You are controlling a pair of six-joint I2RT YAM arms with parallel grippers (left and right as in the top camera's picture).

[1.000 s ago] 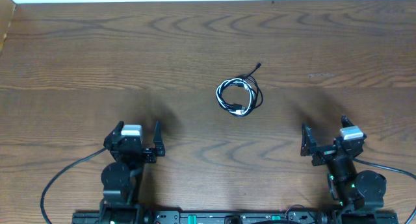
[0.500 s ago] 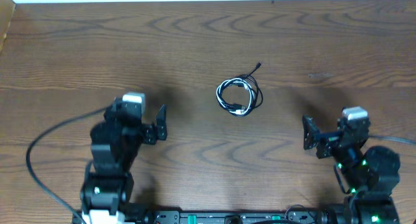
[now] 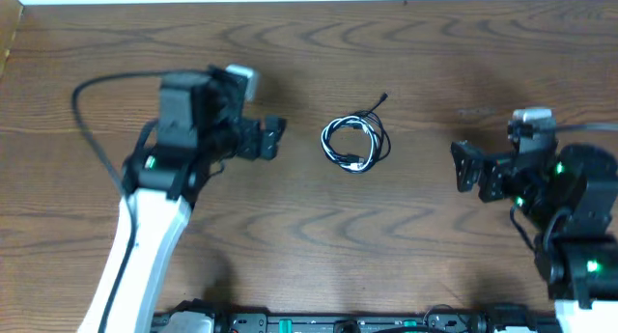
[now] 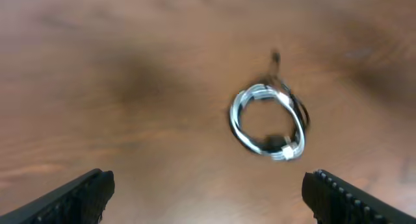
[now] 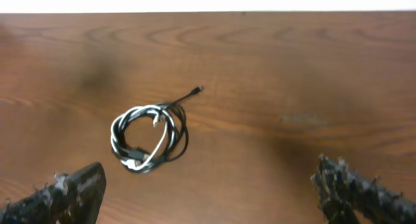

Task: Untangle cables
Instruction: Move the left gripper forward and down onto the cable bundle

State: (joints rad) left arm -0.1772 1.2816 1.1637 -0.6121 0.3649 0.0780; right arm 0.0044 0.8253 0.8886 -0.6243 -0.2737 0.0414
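Thin black-and-white cables [image 3: 355, 144], one round coil, on glossy wood-grain table [image 3: 290, 53]. Left tool [image 3: 271, 138] at nine o'clock, right tool [image 3: 464, 169] at three; both spread, empty.

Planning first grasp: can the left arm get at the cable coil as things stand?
Probably yes. The left gripper is open and faces the cables, with only bare table between them.

No legible text or labels
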